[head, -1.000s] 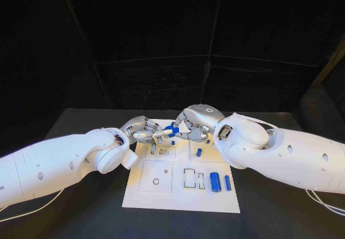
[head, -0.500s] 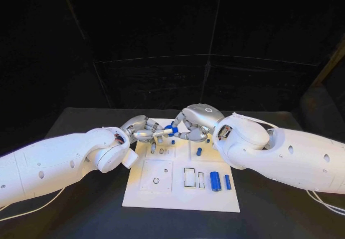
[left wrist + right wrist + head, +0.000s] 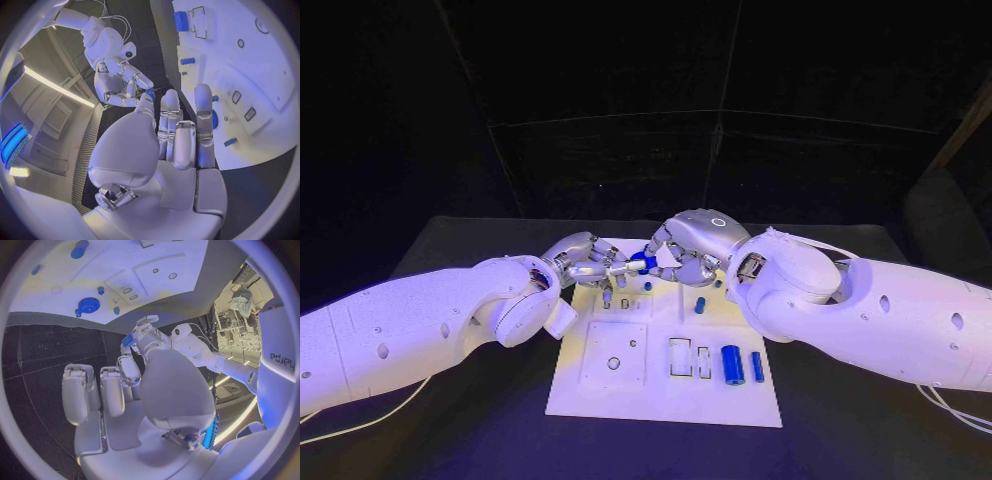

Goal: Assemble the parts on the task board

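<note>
Above the far end of the board [image 3: 661,400], the left hand [image 3: 589,262] and right hand [image 3: 687,248] meet fingertip to fingertip around a small blue part [image 3: 643,260]. The part sits between them, off the board; the left hand's fingers pinch it, and the right hand's fingers close on it from the other side. Below the hands, more blue pieces stand on the board: a short peg [image 3: 700,305] in the middle, and a thick cylinder [image 3: 731,365] beside a thin rod [image 3: 757,366] at the near right. The black table [image 3: 473,440] carries the board.
</note>
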{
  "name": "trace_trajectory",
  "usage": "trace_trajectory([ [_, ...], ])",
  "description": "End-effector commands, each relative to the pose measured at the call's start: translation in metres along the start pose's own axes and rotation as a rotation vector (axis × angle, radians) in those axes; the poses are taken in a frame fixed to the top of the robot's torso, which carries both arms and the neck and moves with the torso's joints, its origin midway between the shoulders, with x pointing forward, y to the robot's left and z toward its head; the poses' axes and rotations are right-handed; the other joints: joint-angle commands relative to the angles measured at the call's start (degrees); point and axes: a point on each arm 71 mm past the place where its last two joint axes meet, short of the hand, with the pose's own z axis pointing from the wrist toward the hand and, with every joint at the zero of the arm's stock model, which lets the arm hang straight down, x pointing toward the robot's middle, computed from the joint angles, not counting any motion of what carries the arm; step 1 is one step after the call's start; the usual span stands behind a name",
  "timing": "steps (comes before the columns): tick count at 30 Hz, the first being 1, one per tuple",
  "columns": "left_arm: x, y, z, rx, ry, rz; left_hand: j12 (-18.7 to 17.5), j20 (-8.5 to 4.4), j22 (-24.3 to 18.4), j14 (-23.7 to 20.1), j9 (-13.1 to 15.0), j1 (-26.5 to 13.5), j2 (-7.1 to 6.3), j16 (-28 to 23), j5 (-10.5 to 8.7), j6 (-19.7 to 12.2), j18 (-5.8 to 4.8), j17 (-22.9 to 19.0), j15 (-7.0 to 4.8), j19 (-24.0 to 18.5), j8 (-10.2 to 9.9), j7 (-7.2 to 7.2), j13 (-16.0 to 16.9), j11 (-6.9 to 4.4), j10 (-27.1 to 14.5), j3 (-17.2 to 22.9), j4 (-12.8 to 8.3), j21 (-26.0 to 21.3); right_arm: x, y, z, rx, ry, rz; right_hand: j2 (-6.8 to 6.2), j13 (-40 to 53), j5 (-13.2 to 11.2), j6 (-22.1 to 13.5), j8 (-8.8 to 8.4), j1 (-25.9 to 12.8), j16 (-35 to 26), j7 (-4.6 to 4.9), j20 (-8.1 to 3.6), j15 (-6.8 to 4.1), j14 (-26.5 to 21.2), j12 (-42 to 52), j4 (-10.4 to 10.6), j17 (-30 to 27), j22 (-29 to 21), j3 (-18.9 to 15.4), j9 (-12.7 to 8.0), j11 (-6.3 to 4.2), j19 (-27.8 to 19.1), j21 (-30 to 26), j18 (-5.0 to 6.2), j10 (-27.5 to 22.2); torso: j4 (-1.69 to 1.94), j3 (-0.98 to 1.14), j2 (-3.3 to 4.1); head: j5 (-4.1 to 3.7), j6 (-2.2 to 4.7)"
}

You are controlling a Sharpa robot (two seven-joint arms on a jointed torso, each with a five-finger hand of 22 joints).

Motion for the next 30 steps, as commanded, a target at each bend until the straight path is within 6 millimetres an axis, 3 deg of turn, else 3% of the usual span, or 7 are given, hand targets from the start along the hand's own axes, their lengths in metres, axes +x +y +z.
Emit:
trace_trajectory([
  [1,0.0008,0.0001,0.0002,-0.008,0.005,-0.004,0.3,0.03,0.1,2.1,0.1,0.6,0.04,0.3,0.03,-0.3,0.38,0.0,-0.39,-0.5,0.2,0.02,0.1,-0.17,-0.2,0.2,-0.1,0.3,-0.0032,0.0035,0.0004,-0.016,-0.029,-0.008,0.23,0.1,0.4,1.7,0.11,0.2,0.3,-1.27,-0.4,-0.43,4.6,0.3,0.0,8.8,11.2,0.4,0.2,0.11,2.8,0.2,-0.69,0.5,0.02,-0.01,0.04,-0.04,-0.07],
  [30,-0.0008,0.0011,-0.0003,-0.011,-0.005,-0.004,0.2,0.0,0.6,2.1,0.2,1.2,0.11,0.5,0.04,-0.4,0.31,0.1,-0.43,-0.4,0.4,-0.04,0.0,-0.22,-0.2,0.4,-0.4,0.6,-0.0039,0.0116,-0.0003,-0.039,-0.032,-0.011,0.17,0.5,0.5,1.9,0.21,0.2,0.3,-1.33,-0.41,-0.45,4.6,0.7,0.0,8.9,11.3,0.4,0.2,0.07,2.9,0.3,-0.73,0.8,0.0,-0.01,0.07,0.21,-0.29],
])
